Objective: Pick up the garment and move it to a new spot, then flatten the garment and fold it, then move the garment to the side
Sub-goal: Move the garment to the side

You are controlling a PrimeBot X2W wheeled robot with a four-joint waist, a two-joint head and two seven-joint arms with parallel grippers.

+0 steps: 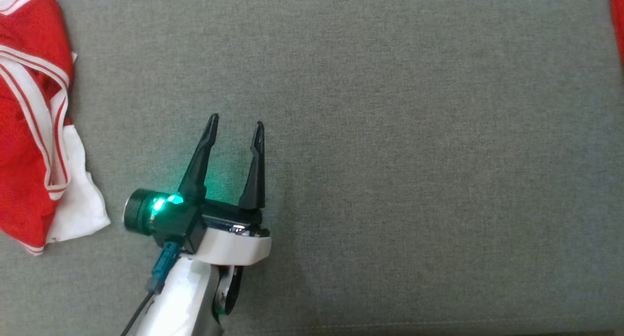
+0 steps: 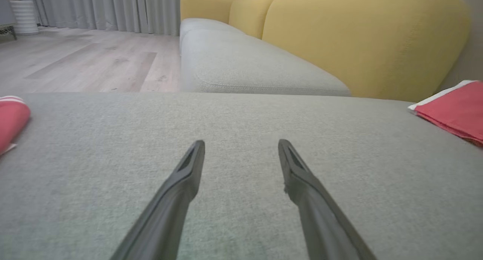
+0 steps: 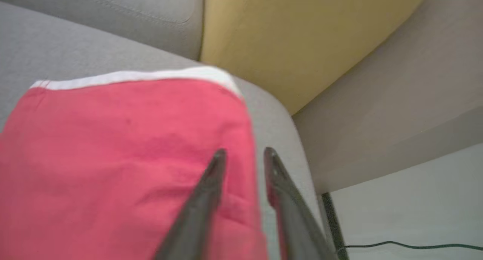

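A crumpled red garment with white stripes (image 1: 34, 131) lies at the left edge of the grey cushion (image 1: 390, 155); its rolled end (image 2: 11, 120) shows in the left wrist view. A second red garment with white trim (image 3: 124, 158) lies flat and folded at the cushion's right corner, seen as a sliver (image 1: 619, 24) in the head view and as a flat piece (image 2: 456, 109) in the left wrist view. My left gripper (image 1: 236, 120) (image 2: 240, 142) stands open over bare cushion between the two. My right gripper (image 3: 244, 150) hovers over the folded garment's right edge, jaws partly apart, nothing between them.
Yellow back cushions (image 2: 362, 37) and another grey seat (image 2: 241, 63) lie beyond the cushion. Wooden floor (image 2: 83, 60) and curtains are at the far left. Past the right corner the cushion drops to a pale floor with a dark cable (image 3: 407, 246).
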